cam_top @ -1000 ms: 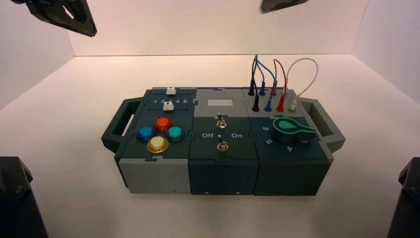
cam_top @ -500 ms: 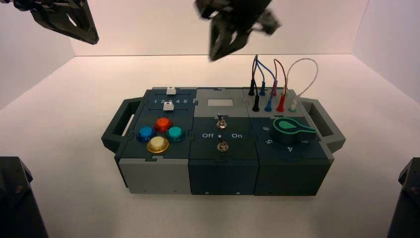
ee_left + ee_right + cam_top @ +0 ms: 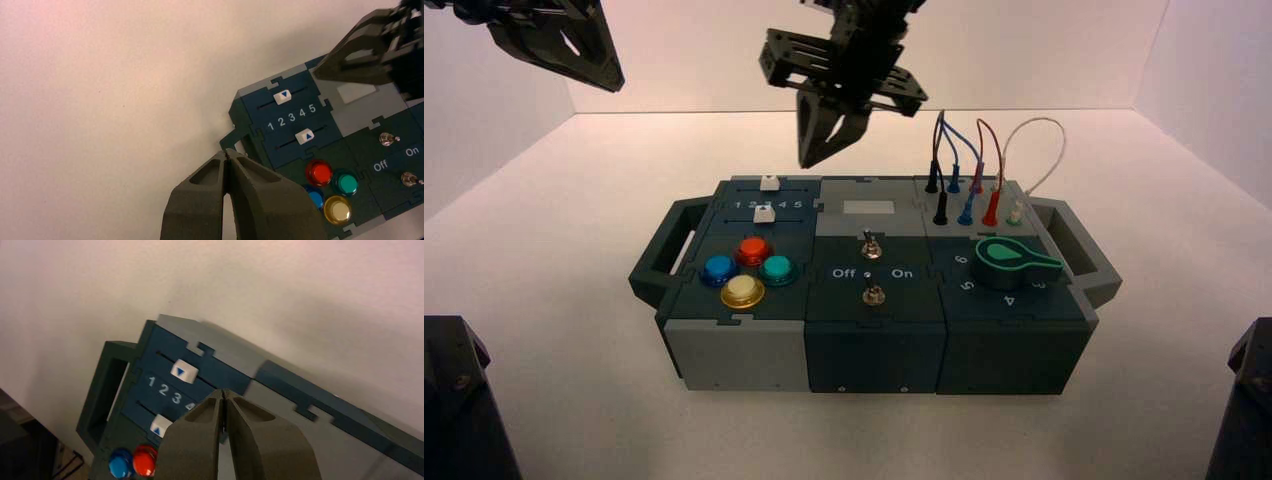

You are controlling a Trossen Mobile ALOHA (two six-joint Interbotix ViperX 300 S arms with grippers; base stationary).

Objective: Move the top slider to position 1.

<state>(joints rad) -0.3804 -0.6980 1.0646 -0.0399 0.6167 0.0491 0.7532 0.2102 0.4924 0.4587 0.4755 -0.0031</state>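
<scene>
The box is left unmoved since the earlier frame, while the right gripper is now brought lower over its far left part, jaws closed and empty. The left gripper is kept raised at far left, also closed on nothing. The top slider, track running along the box's length, is seen opposite numeral 3, its blue arrow aimed at the row; position 1 lies toward the handle. The numeral 5 is hidden in the right wrist view.

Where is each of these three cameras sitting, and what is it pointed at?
High view: above and behind the arms, looking down at the box; shows both grippers, right gripper over the box, left gripper parked far left.
Left wrist view: beside the box, own shut fingertips.
Right wrist view: above the top slider.
All share the slider.
</scene>
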